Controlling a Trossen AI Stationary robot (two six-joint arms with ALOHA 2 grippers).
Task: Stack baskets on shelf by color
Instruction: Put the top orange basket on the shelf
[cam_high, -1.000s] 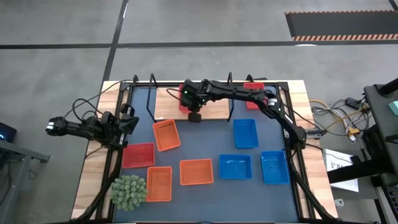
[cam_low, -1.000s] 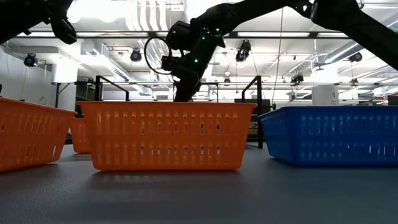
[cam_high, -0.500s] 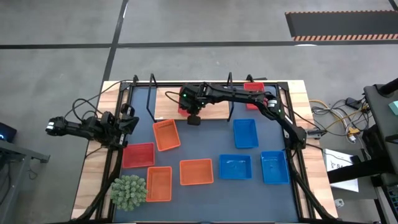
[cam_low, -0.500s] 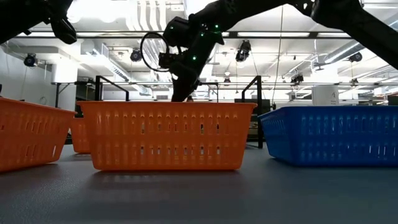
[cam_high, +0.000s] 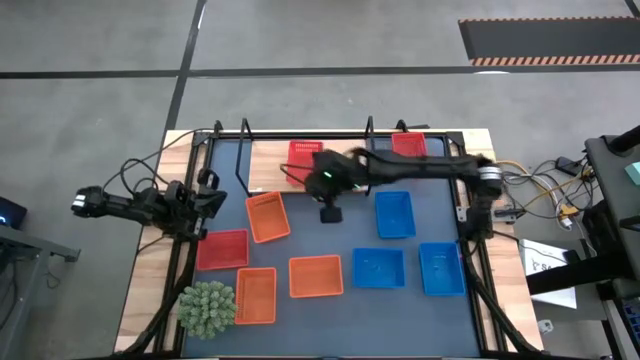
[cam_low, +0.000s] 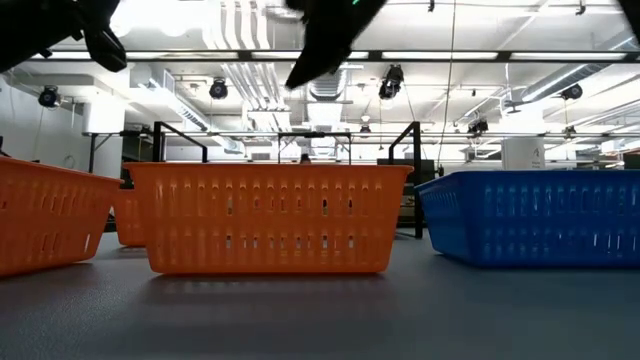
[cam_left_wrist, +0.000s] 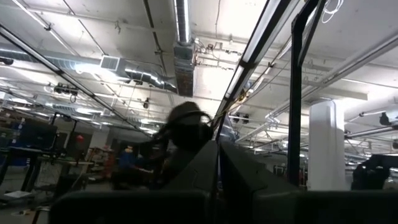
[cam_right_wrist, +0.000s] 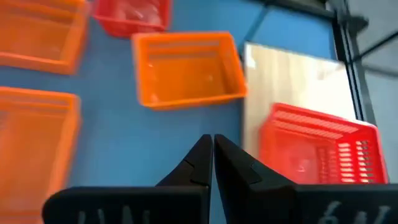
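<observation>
Plastic baskets (cam_low: 268, 218), slotted mesh walls, faintly glossy, in orange, red and blue. Smooth matt dark-blue mat (cam_high: 330, 240) over the desk's middle. Pale bare wood with a dull finish along the desk (cam_high: 150, 265) edges and on the shelf (cam_right_wrist: 280, 81) board. Thin black metal wire for the shelf frame. Spiky green plant ball (cam_high: 207, 308) at the near left corner, probably plastic.

Even, bright overhead light fills the high view, with soft shadows. The right arm (cam_high: 400, 172) smears with motion blur at centre. In the low view, ceiling lamps (cam_low: 260, 75) glare at top, leaving the arms as black silhouettes.
</observation>
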